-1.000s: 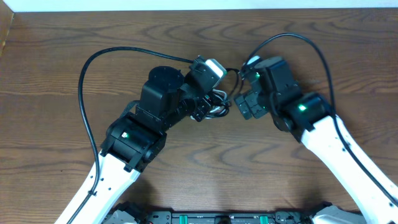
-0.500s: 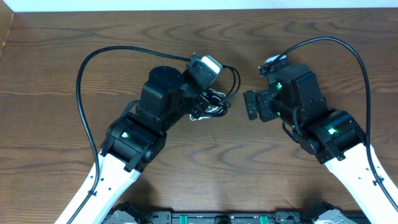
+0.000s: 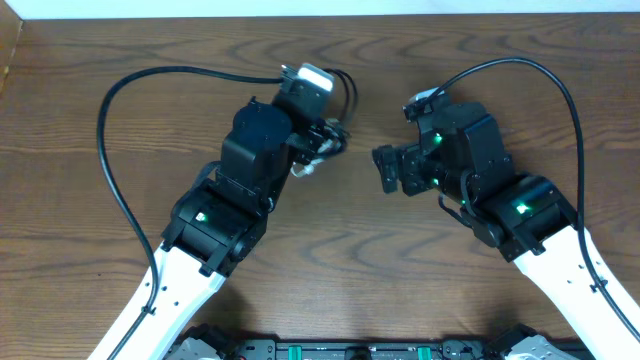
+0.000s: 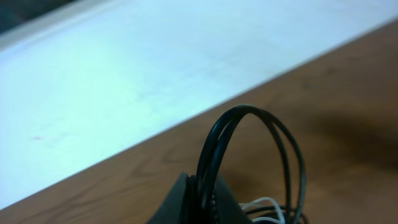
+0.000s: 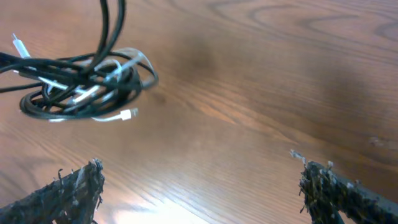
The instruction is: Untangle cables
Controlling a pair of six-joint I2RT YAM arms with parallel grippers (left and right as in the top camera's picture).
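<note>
Dangling from the left claw (image 3: 322, 145), the cables (image 5: 81, 87) formed a loose, flattened coil of thin, glossy black cord, with one white cord threaded through it. In the right wrist view two black strands rose from the coil and left the top of the frame. A small white plug (image 5: 129, 114) stuck out at the coil's lower edge. The coil hung clear of the desk (image 3: 60, 120).

The left claw was pressed together on black strands. In its own wrist view they sprang from between the dark tips and bent into a narrow, round-topped loop (image 4: 249, 124), and a curl of white cord showed just beside its foot.

The right claw (image 3: 383, 168) stood with its jaws wide apart and nothing between them, near the bundle but apart from it. Its fingers (image 5: 81, 186) were black with a rough, frayed-looking surface.

The desk was dark brown wood with wavy, flowing grain and a faint sheen. Beyond its far edge lay a smooth pale surface (image 4: 124, 81). A thicker black lead (image 3: 110, 130) swept in a wide arc beside the left arm.
</note>
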